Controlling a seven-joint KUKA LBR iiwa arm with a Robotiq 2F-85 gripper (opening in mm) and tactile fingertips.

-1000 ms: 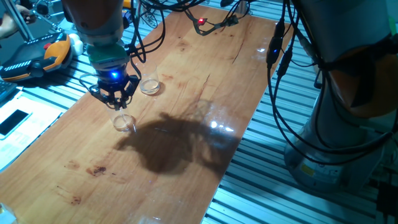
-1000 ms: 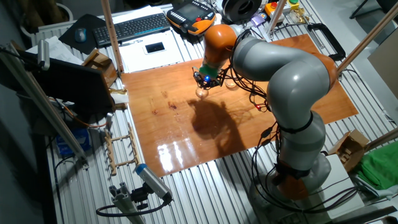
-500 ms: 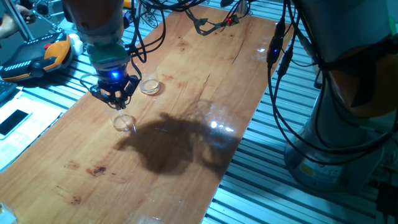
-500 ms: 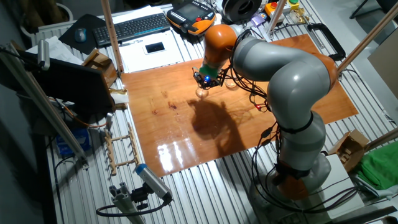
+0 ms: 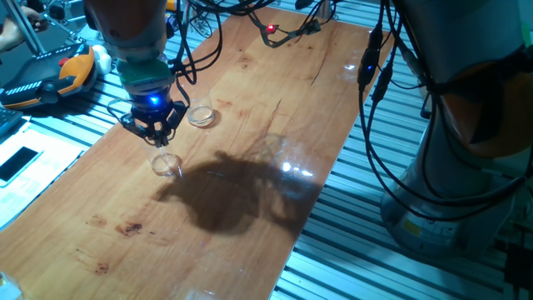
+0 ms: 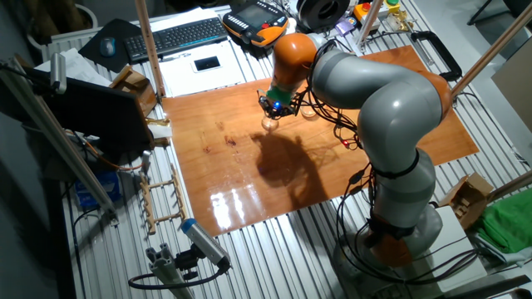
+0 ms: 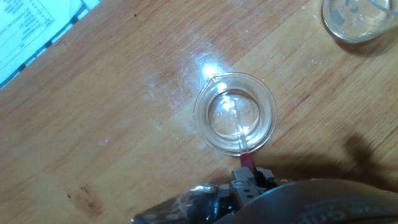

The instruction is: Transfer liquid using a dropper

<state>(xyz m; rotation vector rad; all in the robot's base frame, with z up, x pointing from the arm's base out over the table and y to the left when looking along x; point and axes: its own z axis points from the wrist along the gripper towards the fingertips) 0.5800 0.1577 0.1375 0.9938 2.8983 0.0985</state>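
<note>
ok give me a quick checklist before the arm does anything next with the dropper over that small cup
1. Dropper held in the gripper: ok, its pink end sits between the fingers.
2. Dropper tip inside the small clear cup: ok in the hand view, the tip lies within the rim.
3. Cup upright on the table: ok.
4. Second clear dish clear of the gripper: ok, it sits apart, toward the frame corner.
5. Liquid in the dropper: cannot tell.
6. Liquid level in the cup: cannot tell, only glare shows.
</note>
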